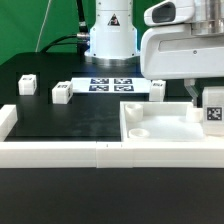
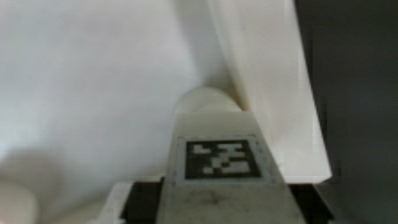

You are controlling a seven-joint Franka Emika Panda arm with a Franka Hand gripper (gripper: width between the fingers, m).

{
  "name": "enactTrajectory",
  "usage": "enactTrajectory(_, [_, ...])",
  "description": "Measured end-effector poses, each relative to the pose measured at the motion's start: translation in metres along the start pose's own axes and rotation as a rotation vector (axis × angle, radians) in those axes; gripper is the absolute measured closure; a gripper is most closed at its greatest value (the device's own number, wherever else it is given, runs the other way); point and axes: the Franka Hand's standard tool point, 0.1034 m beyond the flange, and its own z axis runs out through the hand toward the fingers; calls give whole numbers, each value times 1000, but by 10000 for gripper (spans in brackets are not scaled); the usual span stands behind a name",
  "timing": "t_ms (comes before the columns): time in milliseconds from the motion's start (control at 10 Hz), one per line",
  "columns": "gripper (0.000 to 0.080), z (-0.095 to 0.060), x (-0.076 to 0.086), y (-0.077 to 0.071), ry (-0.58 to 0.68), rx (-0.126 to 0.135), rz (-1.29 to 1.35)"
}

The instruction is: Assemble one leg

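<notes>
The gripper (image 1: pixel 205 100) is clenched on a leg (image 1: pixel 212 113) by the worktop's edge on the exterior view's right, tip at the panel (image 1: pixel 150 125) corner recess (image 2: pixel 210 98). Likely step: seating it. Next, turn it to screw it in. Three spare legs (image 1: pixel 62 93) and the marker board (image 1: pixel 112 84) lie toward the far edge, well apart from the leg's path.

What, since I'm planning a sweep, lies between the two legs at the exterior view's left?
Nothing: the exterior view shows bare table between the end leg and next leg.
</notes>
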Motion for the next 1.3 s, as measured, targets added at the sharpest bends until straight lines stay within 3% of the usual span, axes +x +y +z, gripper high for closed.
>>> enactTrajectory(700, [509, 2, -4, -3, -36, 49, 736])
enactTrajectory(1000, [509, 2, -5, -3, -43, 53, 740])
enactTrajectory(1100, [411, 3, -6, -3, -44, 53, 734])
enactTrajectory(1200, [411, 2, -6, -4, -46, 49, 667])
enactTrajectory(1300, [239, 2, -6, -5, -49, 40, 486])
